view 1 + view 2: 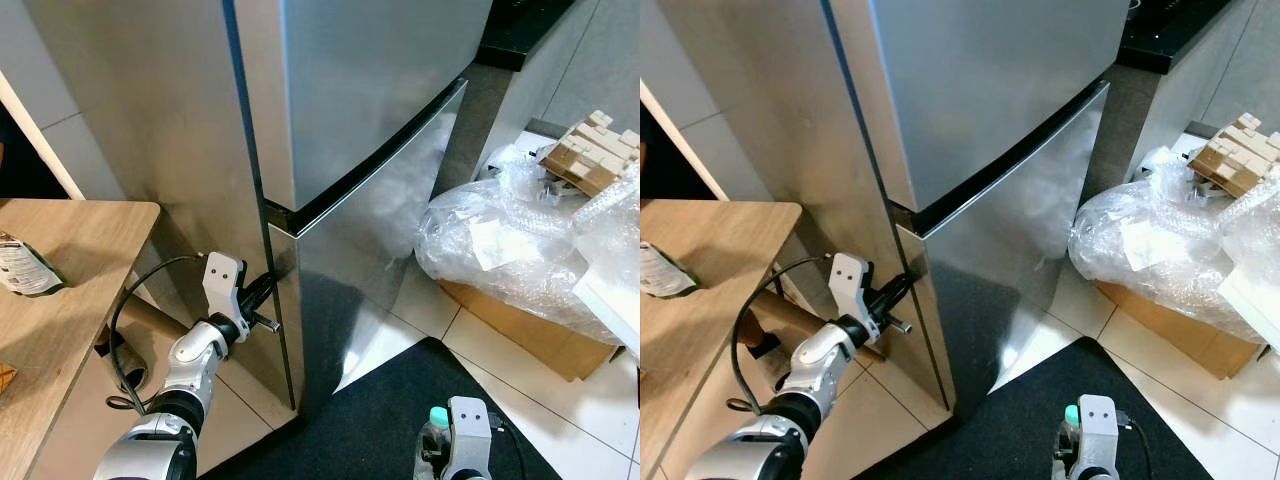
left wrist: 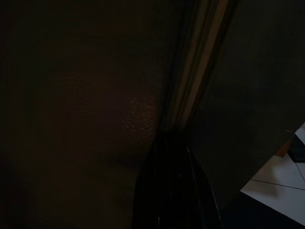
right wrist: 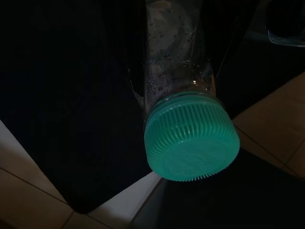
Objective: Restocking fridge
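Wedging my left gripper [image 1: 262, 290], fingers pressed together, into the seam at the lower fridge door [image 1: 370, 220] edge, I judged it heavy and stiff, while my right gripper [image 1: 440, 452] pinched the slippery, green-capped bottle [image 3: 188, 129] low by the mat.

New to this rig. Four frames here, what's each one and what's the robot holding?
It's a humanoid robot restocking a fridge. The two bright frames come from its head camera, looking down. The left gripper has its black fingers pushed into the seam at the fridge's lower door edge; its wrist camera gives the dark frame of that seam. The right gripper, low by the black mat, carries a clear bottle with a green cap, seen close in its wrist camera. A wooden table stands left.
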You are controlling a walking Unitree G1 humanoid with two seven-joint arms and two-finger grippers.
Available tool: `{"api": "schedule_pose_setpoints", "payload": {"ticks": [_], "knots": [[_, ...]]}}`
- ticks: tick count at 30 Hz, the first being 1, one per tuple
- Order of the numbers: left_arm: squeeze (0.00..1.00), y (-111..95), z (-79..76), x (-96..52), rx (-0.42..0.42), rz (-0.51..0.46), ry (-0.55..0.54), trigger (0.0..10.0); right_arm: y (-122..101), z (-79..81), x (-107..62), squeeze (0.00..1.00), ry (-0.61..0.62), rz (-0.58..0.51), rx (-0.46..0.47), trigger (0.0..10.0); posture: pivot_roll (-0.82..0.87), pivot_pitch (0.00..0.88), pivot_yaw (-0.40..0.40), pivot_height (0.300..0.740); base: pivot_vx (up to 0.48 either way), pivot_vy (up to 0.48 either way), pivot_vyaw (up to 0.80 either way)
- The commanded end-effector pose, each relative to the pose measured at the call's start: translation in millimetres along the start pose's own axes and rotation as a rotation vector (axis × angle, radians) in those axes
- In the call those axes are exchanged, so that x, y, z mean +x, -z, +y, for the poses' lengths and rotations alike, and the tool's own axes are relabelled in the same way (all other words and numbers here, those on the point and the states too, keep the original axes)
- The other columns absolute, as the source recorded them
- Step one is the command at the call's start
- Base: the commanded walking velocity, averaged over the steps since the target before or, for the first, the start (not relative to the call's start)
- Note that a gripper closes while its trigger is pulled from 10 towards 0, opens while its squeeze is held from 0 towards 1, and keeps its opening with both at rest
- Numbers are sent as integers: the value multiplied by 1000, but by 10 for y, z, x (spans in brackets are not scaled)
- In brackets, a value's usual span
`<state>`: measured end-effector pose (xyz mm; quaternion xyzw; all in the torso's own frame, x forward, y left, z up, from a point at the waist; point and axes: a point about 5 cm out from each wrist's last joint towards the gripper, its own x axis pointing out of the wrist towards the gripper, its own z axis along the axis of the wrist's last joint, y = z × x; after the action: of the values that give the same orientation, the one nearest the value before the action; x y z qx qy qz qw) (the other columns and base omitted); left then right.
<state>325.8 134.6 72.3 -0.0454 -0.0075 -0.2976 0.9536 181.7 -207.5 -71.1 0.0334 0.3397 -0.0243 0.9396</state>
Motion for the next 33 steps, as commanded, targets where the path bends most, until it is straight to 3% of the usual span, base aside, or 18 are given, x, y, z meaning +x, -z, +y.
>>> {"api": "schedule_pose_setpoints", "payload": {"ticks": [1, 18, 19, 20, 21, 22, 33], "knots": [[0, -18, -39, 60, -3, 10, 38, 10000, -38, -26, 6, 0, -4, -14, -7, 10000, -200, 126, 22, 740, 0, 0, 0], [0, -34, -104, 75, 11, 26, 173, 10000, -124, -7, 50, 0, -35, -19, -40, 10000, -179, 148, -15, 740, 0, 0, 0], [180, -41, -97, 76, 14, 27, 176, 10000, -118, -3, 48, 0, -36, -18, -39, 10000, -180, 148, -12, 740, 0, 0, 0], [180, -41, -97, 76, 14, 27, 176, 10000, -118, -3, 48, 0, -36, -18, -39, 10000, -180, 148, -12, 740, 0, 0, 0], [878, -51, -88, 79, 20, 29, 178, 10000, -110, -1, 45, 0, -35, -17, -37, 10000, -182, 148, -9, 740, 0, 0, 0], [1000, -59, -83, 82, 26, 31, 182, 10000, -103, -1, 42, 0, -33, -16, -35, 10000, -182, 148, -9, 740, 0, 0, 0], [1000, -63, -91, 90, 40, 44, 208, 10000, -70, -17, 24, 0, -25, -11, -28, 10000, -185, 150, 0, 740, 0, 0, 0]]}}
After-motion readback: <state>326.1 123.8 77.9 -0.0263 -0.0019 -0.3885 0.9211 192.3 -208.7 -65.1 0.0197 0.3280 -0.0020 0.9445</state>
